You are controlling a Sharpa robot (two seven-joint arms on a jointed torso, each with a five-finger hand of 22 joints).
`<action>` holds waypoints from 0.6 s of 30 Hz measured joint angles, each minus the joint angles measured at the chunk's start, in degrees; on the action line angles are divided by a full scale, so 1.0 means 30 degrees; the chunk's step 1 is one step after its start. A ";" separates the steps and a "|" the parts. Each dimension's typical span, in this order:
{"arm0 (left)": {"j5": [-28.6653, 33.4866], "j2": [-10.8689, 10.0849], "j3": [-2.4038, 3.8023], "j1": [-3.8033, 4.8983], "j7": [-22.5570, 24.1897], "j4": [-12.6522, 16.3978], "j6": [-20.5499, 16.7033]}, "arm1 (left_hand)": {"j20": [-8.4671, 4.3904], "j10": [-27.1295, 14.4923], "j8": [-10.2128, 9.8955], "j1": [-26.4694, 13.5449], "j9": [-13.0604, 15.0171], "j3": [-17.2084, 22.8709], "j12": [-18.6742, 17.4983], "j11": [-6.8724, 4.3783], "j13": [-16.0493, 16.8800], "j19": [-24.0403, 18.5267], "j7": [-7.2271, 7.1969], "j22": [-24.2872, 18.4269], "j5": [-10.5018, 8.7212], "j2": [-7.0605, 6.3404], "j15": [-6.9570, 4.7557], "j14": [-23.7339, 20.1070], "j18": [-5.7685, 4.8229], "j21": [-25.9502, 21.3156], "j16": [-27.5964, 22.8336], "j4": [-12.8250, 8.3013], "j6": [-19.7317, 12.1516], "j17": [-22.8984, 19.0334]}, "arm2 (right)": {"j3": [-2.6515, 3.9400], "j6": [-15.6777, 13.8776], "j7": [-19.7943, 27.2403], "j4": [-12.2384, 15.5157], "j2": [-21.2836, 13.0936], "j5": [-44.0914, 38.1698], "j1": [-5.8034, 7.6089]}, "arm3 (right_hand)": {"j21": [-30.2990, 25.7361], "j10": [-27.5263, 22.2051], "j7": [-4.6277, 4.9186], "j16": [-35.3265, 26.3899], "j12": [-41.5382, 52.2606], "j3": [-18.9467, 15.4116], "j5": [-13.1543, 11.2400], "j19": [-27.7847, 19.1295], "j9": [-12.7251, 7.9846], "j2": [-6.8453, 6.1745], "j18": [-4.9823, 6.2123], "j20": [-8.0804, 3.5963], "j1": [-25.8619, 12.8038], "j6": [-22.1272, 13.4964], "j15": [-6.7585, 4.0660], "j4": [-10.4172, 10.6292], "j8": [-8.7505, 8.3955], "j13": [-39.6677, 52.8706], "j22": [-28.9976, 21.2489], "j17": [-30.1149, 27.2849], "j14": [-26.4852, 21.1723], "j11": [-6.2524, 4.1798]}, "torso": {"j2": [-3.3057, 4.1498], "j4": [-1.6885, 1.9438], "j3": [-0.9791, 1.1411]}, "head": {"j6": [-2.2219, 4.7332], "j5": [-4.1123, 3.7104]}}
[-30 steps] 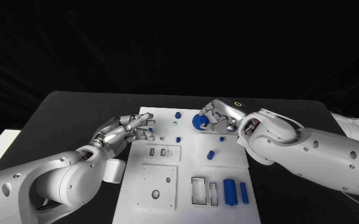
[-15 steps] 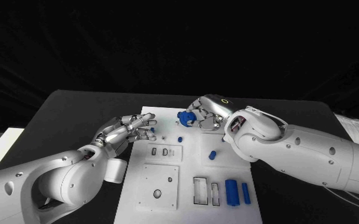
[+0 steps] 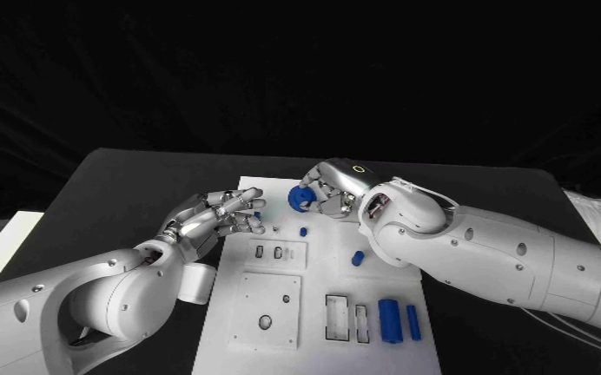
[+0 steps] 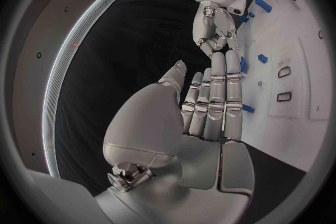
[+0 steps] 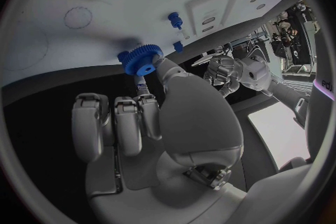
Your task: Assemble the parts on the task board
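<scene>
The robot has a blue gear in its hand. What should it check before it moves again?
1. Gear held: ok. The right hand pinches the blue gear at its fingertips.
2. Gear over the board: ok. It hangs above the far part of the task board.
3. Left hand out of the way: ok. The left hand holds nothing, fingers apart, at the board's left edge, apart from the gear.
4. Peg or hole under the gear: cannot tell. The hand hides that spot.
5. Small blue parts nearby: ok. Several small parts lie apart from the gear.
6. Gear level: cannot tell.
</scene>
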 measured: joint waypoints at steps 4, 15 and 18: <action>0.0000 0.0012 0.0000 0.0000 0.0000 -0.0012 0.0005 | 0.0000 0.0000 0.0000 0.0000 0.0001 0.0000 0.0000 0.0000 0.0000 0.0000 0.0000 -0.0001 0.0000 0.0000 0.0000 0.0000 -0.0001 0.0000 0.0000 0.0000 0.0000 -0.0001 | -0.0022 0.0133 -0.0082 -0.0138 0.0190 -0.0100 -0.0001 | 0.0000 0.0000 0.0001 0.0000 0.0000 -0.0001 -0.0004 0.0000 0.0002 -0.0026 -0.0001 0.0001 -0.0026 0.0001 0.0000 -0.0001 0.0069 0.0000 -0.0001 -0.0001 0.0000 0.0001 | -0.0005 -0.0013 0.0005 | -0.0013 0.0031; 0.0000 0.0019 0.0000 0.0000 0.0000 -0.0018 0.0014 | -0.0001 0.0001 0.0000 0.0000 0.0001 0.0000 0.0000 0.0001 0.0002 0.0001 0.0000 0.0014 0.0000 -0.0001 0.0000 0.0000 0.0000 0.0000 0.0000 0.0000 0.0000 -0.0003 | -0.0028 0.0629 -0.0343 -0.0441 0.0561 -0.0328 0.0010 | -0.0001 0.0000 -0.0031 0.0000 -0.0204 -0.0079 -0.0153 0.0000 0.0036 -0.0200 0.0000 0.0001 -0.0217 0.0035 0.0001 0.0074 0.0073 0.0000 -0.0003 0.0001 0.0000 0.0002 | -0.0013 -0.0035 0.0007 | -0.0038 0.0046; 0.0000 0.0019 0.0000 0.0001 0.0000 -0.0018 0.0015 | 0.0000 0.0000 0.0000 0.0000 0.0000 0.0000 0.0000 0.0001 0.0002 0.0000 0.0000 0.0013 0.0000 0.0000 0.0000 0.0000 -0.0001 0.0000 0.0000 0.0000 0.0000 -0.0005 | -0.0047 0.0818 -0.0417 -0.0526 0.0670 -0.0376 0.0010 | -0.0001 0.0000 -0.0160 0.0000 -0.0301 -0.0113 -0.0269 0.0000 0.0043 -0.0344 -0.0001 0.0001 -0.0455 0.0223 0.0001 0.0107 0.0070 0.0000 -0.0004 0.0014 0.0001 0.0001 | -0.0013 -0.0027 0.0005 | -0.0059 0.0046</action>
